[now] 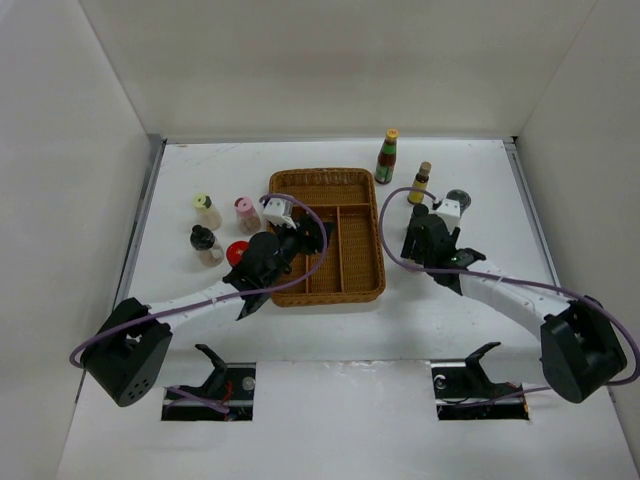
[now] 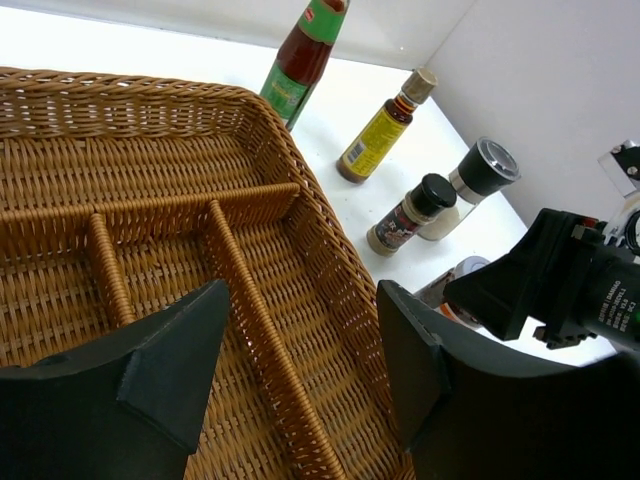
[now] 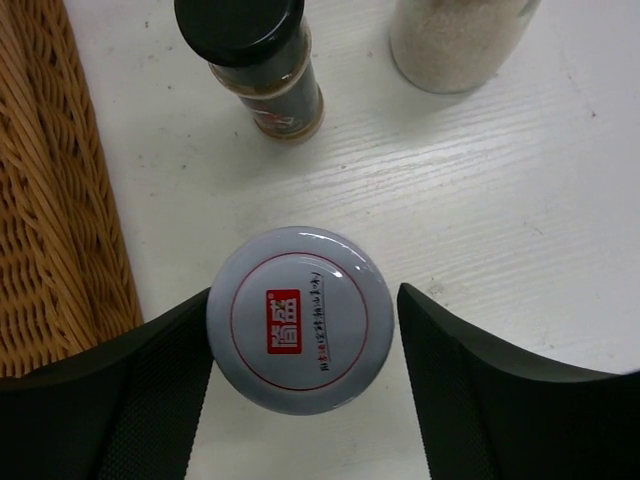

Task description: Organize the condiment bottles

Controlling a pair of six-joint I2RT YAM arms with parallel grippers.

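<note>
Right gripper [image 3: 302, 300] sits nearest the wrist lens. Its jaws are spread and straddle a white-capped jar [image 3: 300, 335] standing upright on the worktop [image 3: 480, 180]. One finger is at the cap's rim and the other shows a narrow gap, so nothing is clamped. Just past it stand a black-capped spice jar [image 3: 262, 70] and a clear jar of pale granules [image 3: 455, 40], with the wicker tray [image 3: 50, 200] wall alongside.

Left gripper [image 2: 305, 300] is also spread wide and holds nothing, hanging over the tray's dividers. Left of the tray is a cluster of four upright bottles on the worktop — red-capped jar [image 1: 237, 252], black-capped bottle [image 1: 206, 244], pink-capped bottle [image 1: 246, 213], cream-capped bottle [image 1: 207, 211].

Farthest off, beyond the tray's far right corner, stand the tan-capped bottle [image 1: 420, 183] and then the yellow-capped sauce bottle [image 1: 386, 157]. Every bottle seen stands outside the tray.
</note>
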